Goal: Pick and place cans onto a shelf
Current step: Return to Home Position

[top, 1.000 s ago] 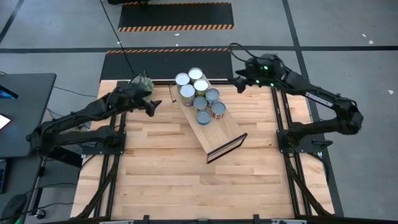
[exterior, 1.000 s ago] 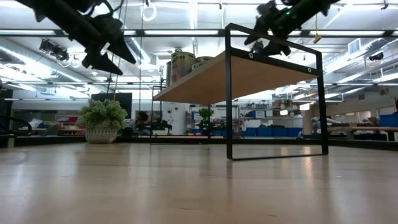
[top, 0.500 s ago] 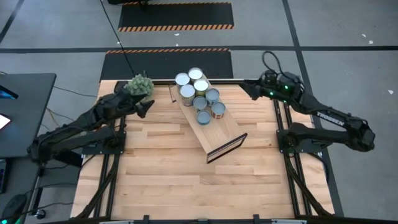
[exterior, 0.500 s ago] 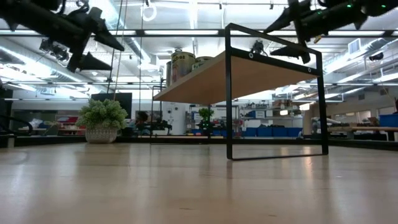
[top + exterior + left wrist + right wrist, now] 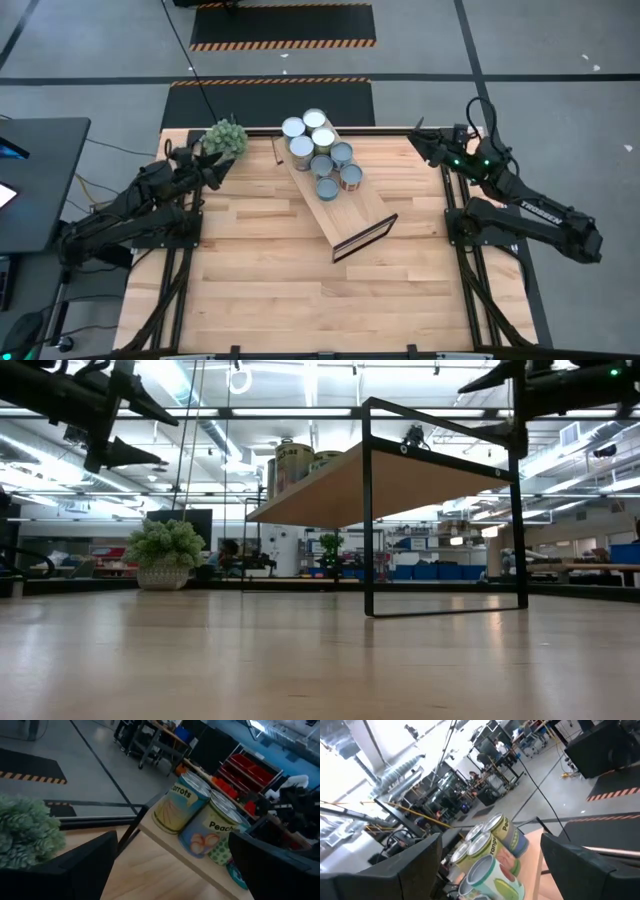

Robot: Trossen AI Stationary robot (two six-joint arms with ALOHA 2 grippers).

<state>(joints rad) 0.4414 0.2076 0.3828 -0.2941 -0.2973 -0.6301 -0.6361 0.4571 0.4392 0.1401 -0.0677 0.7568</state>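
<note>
**Cans and shelf, high view.** Cans (image 5: 321, 152): eight counted, all standing on the shelf (image 5: 358, 214). They are bunched at its upper end, upper centre of the frame, in a tight cluster of roughly two rows, touching or nearly so. The shelf's lower end, by the dark frame, is bare. No can is seen on the table (image 5: 300, 290) itself.

**Low view.** This agrees: cans stand on top of the plank, left of centre. None is on the table under or beside it.

**Left gripper** (image 5: 214, 164): upper left of the frame, just below the plant (image 5: 226, 137) and well apart from the shelf. In the left wrist view the jaws are wide apart with nothing between them. Carrot and peach labels can be read on the cans ahead.

**Right gripper** (image 5: 419, 136): upper right of the frame, near the table's top edge, well apart from the cans. In the right wrist view the jaws are wide apart and hold nothing.

**Height.** In the low view both grippers sit in the top corners of the frame, at about the height of the shelf's top.

**Judgement.**
- Placing looks finished: every can in view is on the shelf, and neither gripper carries one.
- No can appears left to fetch.
- What seems left is parking the arms. Both point toward the shelf from the sides.
- I cannot tell from these views how close either arm is to its rest pose.
- Risk looks low, since neither gripper is near the cluster.
</note>
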